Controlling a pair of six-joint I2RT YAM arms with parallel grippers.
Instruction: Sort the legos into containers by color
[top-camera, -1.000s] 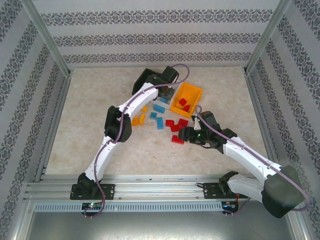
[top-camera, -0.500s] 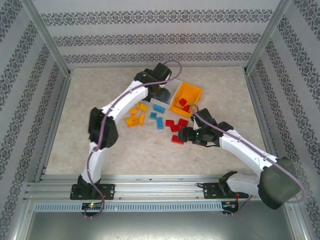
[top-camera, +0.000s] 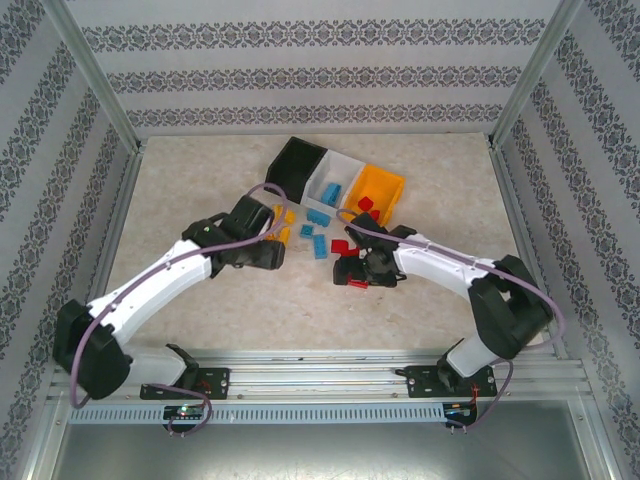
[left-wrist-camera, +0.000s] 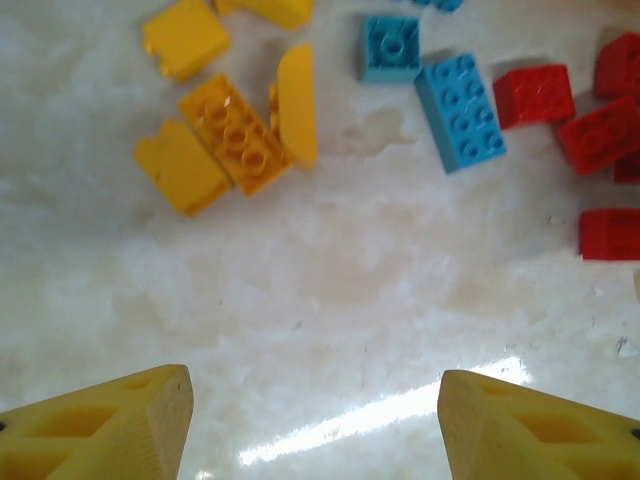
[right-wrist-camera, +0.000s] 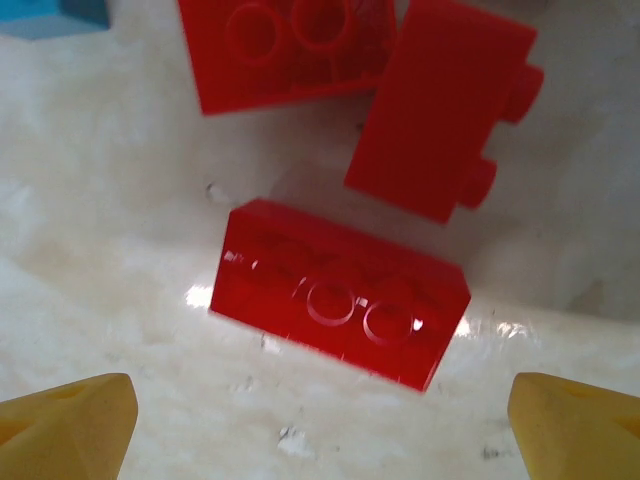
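Both claws are released and empty. The left claw (left-wrist-camera: 315, 420) hangs over bare desk (top-camera: 180, 200) short of the orange-yellow legos (left-wrist-camera: 235, 135) and light blue legos (left-wrist-camera: 460, 110), and the right claw (right-wrist-camera: 320, 420) hovers low before a red lego (right-wrist-camera: 335, 305), with two more red ones crowding behind it. The containers (top-camera: 335, 180), black, white and orange-yellow in a row, sit just beyond the scattered piles on the pale marbled surface, which is fenced by aluminium posts (top-camera: 95, 75) and patterned wallpaper (top-camera: 320, 70).
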